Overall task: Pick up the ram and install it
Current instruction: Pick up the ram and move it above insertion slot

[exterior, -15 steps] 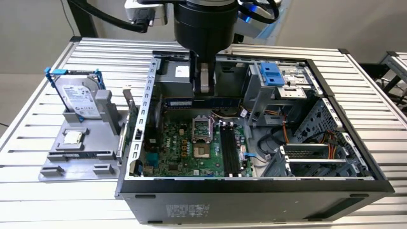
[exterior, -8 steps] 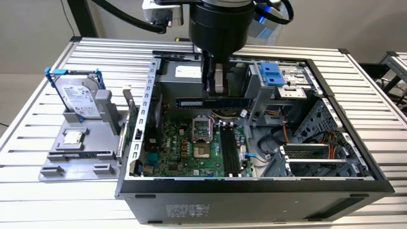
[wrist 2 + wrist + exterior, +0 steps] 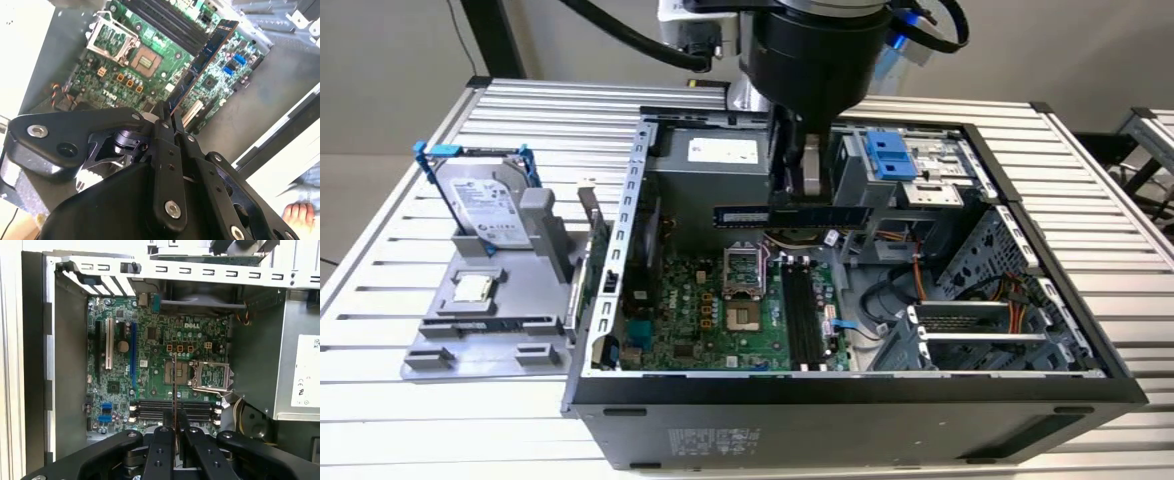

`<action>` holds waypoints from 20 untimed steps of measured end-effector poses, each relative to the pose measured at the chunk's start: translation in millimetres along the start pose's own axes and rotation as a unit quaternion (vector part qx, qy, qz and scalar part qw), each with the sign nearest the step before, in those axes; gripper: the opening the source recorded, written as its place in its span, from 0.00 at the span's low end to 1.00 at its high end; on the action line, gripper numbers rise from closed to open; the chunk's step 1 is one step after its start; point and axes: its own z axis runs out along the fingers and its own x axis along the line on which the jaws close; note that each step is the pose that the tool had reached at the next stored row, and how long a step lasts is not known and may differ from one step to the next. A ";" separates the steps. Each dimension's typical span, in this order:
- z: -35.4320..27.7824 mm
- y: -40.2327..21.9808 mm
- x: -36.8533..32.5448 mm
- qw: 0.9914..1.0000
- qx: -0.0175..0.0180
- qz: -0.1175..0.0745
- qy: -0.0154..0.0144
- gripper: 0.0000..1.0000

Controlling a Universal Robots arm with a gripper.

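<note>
In the exterior view the gripper (image 3: 790, 205) hangs above the open computer case (image 3: 854, 395), its fingers closed flat on the ram (image 3: 793, 214) and clamping it at about mid-length. The ram is held level, clear of the motherboard (image 3: 707, 325). Its long axis runs from 9 o'clock to 3 o'clock in that view, one end toward the case's 9 o'clock wall and the other toward the blue-handled bay at 3 o'clock. The black memory slots (image 3: 803, 320) lie below it at 6 o'clock and run from 12 to 6, so the stick sits crosswise to them. The processor socket (image 3: 742, 285) lies just beside the slots at their 9 o'clock. In the second wrist view the ram (image 3: 202, 60) reaches out from the gripper (image 3: 167, 112) over the green board, dark chips showing along its face. In the first wrist view the ram (image 3: 173, 390) shows edge-on as a thin line between the closed fingers of the gripper (image 3: 173, 424), crossing the slots (image 3: 172, 409) at a right angle. Well apart, at 9 o'clock of the case, the hard drive (image 3: 480, 200) stands in a grey stand (image 3: 494, 330) on the slatted table (image 3: 400, 250).
</note>
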 end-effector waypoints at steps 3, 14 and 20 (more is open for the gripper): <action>0.0 -9.2 0.2 1.000 0.000 0.000 0.000 0.00; 0.1 -34.3 0.7 1.000 0.000 0.007 0.000 0.00; 0.3 -39.1 0.8 1.000 0.000 0.021 0.000 0.00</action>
